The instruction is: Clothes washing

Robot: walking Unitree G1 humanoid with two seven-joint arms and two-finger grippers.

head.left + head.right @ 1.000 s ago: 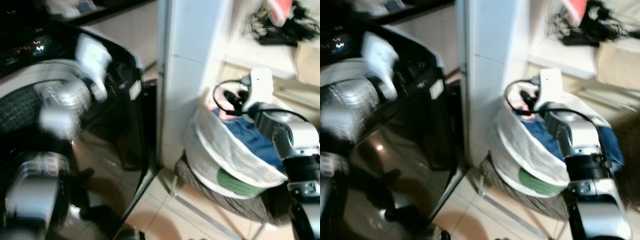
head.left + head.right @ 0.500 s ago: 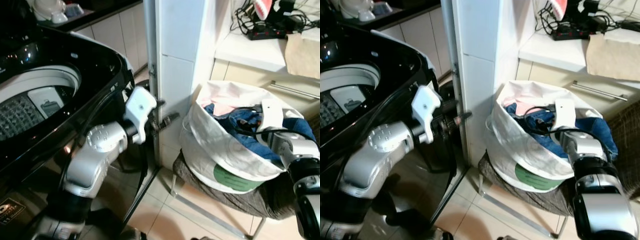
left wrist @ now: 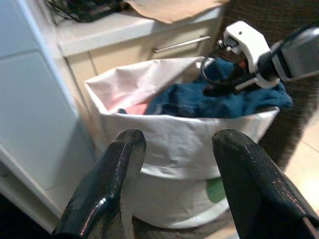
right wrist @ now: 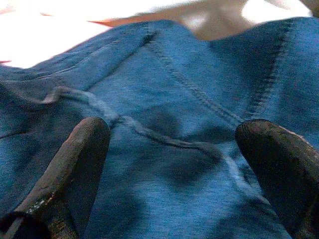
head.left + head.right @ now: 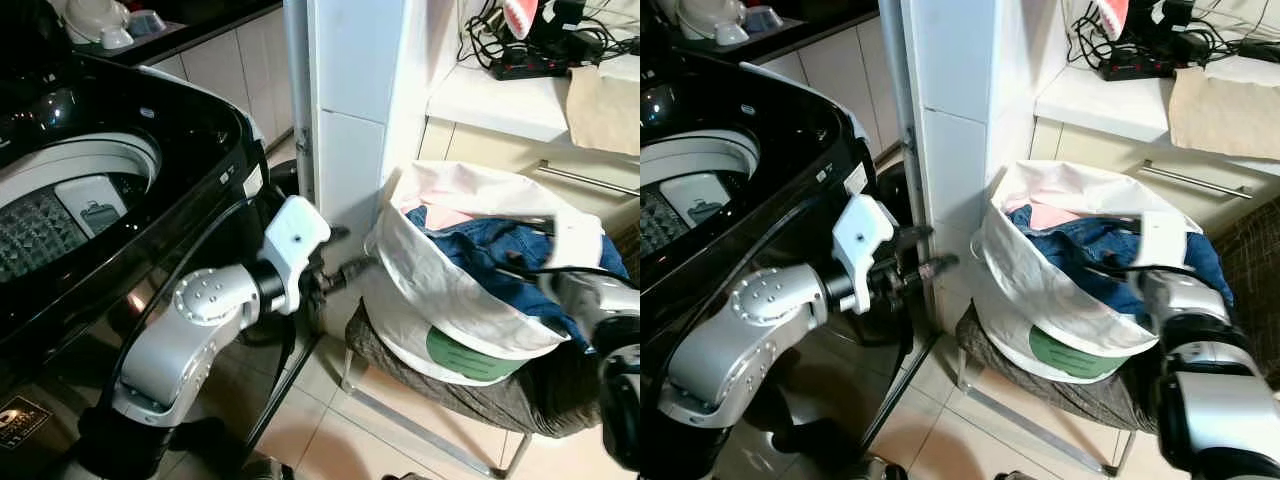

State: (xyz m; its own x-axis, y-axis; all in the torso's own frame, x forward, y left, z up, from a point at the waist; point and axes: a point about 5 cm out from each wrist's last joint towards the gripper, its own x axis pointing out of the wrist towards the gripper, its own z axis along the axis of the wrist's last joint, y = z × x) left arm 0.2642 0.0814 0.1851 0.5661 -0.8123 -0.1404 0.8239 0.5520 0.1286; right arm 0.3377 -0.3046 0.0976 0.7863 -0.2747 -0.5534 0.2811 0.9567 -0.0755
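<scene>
The blue denim garment (image 4: pixel 179 124) lies directly under the right tool (image 4: pixel 174 169), whose fingers are spread wide just above the fabric, holding nothing. It lies on top in the white laundry bag (image 5: pixel 450 310), over something pink (image 5: pixel 1050 215). The left tool (image 5: pixel 345 272), also spread and empty, hovers beside the bag, near the open black washing machine (image 5: pixel 120 190).

Two black fingers (image 3: pixel 112 184) of the left gripper (image 3: pixel 174 186) are spread apart. Past them sits a white laundry bag (image 3: pixel 169 144) full of blue clothes (image 3: pixel 209 99). The right gripper (image 3: pixel 219 89) moves just above the clothes.
</scene>
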